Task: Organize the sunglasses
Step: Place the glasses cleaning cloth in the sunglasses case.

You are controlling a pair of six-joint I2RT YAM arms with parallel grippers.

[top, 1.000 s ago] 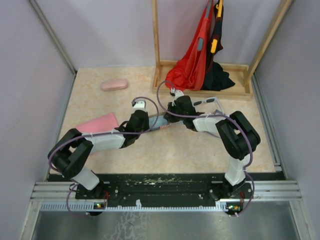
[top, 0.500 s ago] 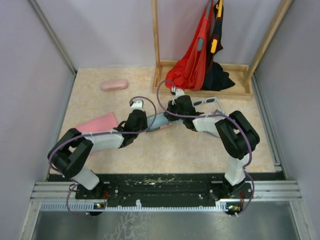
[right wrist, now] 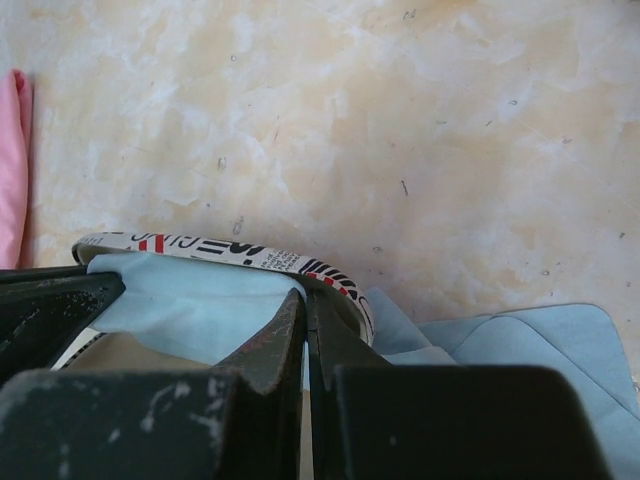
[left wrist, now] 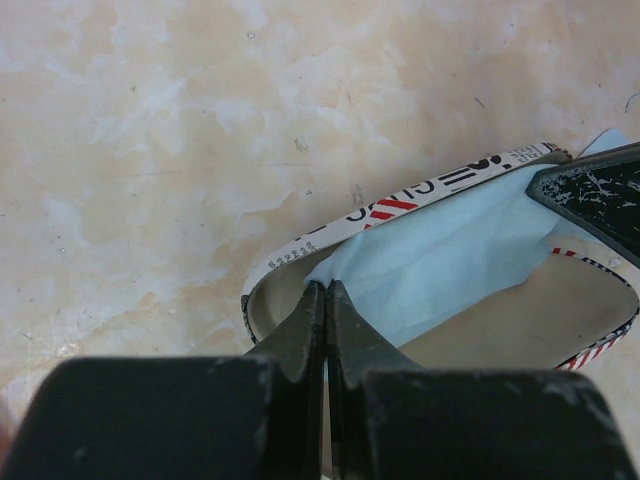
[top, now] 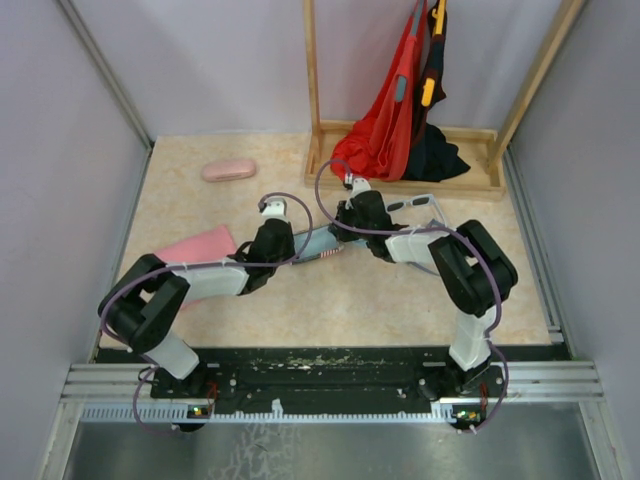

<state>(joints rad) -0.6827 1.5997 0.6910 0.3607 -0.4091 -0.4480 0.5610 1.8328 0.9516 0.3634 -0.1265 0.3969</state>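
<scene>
A pair of sunglasses (top: 412, 204) with a chunky white frame and dark lenses lies just behind my right arm. Between the two arms sits an open case printed with letters and stripes. A light-blue cloth (left wrist: 450, 260) (right wrist: 190, 300) is spread across its opening. My left gripper (left wrist: 326, 287) (top: 296, 240) is shut on the cloth's back-left corner, inside the case rim. My right gripper (right wrist: 305, 295) (top: 336, 232) is shut on the cloth's back-right corner, against the rim. What lies under the cloth is hidden.
A second light-blue cloth (right wrist: 520, 345) lies flat beside the case. A closed pink case (top: 228, 170) rests at the back left, and a flat pink item (top: 198, 245) lies by the left arm. A wooden rack (top: 480, 183) with a red bag (top: 385, 120) stands at the back.
The left gripper has crept slightly back and to the left, and a bit more of the blue cloth shows between the two grippers. The right arm has hardly moved.
</scene>
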